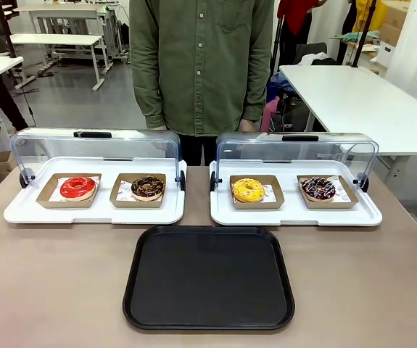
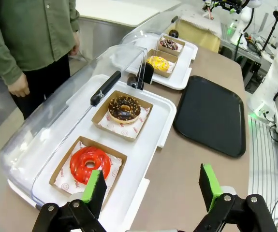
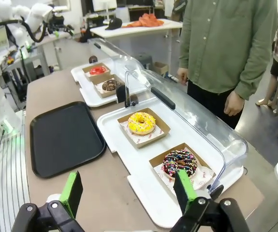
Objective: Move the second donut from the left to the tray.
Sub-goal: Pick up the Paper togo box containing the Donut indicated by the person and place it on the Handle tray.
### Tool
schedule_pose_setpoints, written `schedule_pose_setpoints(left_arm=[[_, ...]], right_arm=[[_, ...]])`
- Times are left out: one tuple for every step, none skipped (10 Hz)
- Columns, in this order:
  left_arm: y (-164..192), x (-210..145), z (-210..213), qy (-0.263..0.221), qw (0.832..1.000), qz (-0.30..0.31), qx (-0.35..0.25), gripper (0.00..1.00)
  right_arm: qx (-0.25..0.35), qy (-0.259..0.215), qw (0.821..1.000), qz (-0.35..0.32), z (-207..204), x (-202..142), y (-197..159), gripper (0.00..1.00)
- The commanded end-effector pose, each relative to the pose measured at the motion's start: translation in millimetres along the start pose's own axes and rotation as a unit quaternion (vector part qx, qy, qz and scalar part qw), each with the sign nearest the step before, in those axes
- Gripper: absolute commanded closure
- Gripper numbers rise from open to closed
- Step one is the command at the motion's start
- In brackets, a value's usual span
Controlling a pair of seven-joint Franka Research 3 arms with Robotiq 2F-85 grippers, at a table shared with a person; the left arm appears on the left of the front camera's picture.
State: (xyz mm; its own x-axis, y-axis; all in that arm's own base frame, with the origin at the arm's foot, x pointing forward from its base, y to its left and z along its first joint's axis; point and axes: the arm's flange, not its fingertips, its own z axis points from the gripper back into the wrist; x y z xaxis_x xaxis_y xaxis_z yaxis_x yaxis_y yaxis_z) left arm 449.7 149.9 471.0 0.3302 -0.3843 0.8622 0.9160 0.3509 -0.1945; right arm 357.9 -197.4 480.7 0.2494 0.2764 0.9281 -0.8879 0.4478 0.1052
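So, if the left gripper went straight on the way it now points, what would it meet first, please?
Most likely the front rim of the white display tray, just short of the second donut from the left; depth is unclear, so it might touch the table first.
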Motion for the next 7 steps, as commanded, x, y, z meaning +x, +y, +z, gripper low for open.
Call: schedule_pose_setpoints(left_arm=[[-0.1,0.5,-0.1,-0.005,1.000,-0.002,-0.003,0.00],[-0.1,0.5,-0.1,-0.005,1.000,-0.002,-0.003,0.00],[-0.1,0.5,-0.1,-0.005,1.000,-0.002,-0.003,0.00],[-0.1,0.5,-0.1,-0.005,1.000,-0.002,-0.003,0.00],[-0.1,0.5,-0.1,-0.005,1.000,-0.002,-0.003,0.00],[-0.1,0.5,-0.1,-0.005,1.000,-0.002,-0.003,0.00],[-0.1,0.5,-0.1,-0.005,1.000,-0.002,-0.003,0.00]], right_arm=[[0.000,-0.017,1.000,0.016,0.1,1.6,-3.9,0.00],[0.000,-0.017,1.000,0.016,0.1,1.6,-3.9,0.00],[0.000,-0.017,1.000,0.016,0.1,1.6,-3.9,0.00],[0.000,-0.017,1.000,0.016,0.1,1.6,-3.9,0.00],[0.000,-0.017,1.000,0.016,0.1,1.6,-3.9,0.00],[0.000,-0.017,1.000,0.016,0.1,1.6,-3.9,0.00],[0.000,-0.017,1.000,0.016,0.1,1.6,-3.9,0.00]])
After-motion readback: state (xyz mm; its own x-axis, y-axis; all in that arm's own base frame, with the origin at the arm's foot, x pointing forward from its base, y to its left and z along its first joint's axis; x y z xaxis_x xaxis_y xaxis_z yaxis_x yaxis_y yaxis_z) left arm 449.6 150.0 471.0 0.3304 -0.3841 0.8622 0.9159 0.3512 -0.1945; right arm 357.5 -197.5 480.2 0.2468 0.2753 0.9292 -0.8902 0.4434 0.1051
